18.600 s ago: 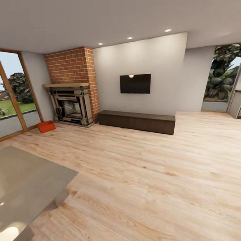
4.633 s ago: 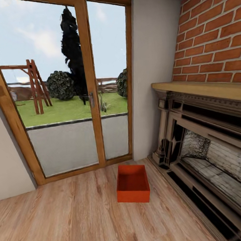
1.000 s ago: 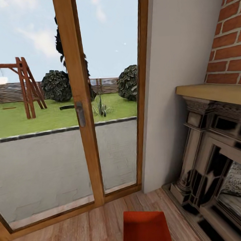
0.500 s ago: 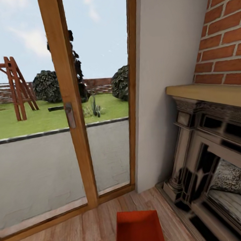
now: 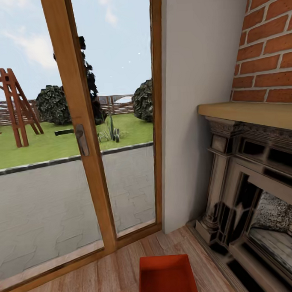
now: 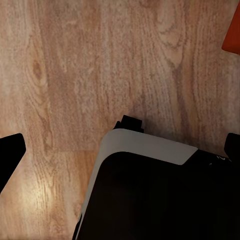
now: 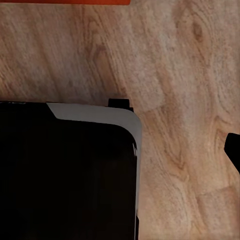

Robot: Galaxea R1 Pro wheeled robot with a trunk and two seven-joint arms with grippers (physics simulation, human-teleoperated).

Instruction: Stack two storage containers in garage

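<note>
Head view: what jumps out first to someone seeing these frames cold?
The orange-red rectangular storage container grabs the eye: open-topped, on the light wood plank floor at the bottom edge of the head view, cut off by the frame. Behind it stands the tall wood-framed glass door onto a green yard, and to the right the dark stone fireplace under red brick.

Bare plank floor flanks the storage container; glass door and fireplace hem it in.
</note>
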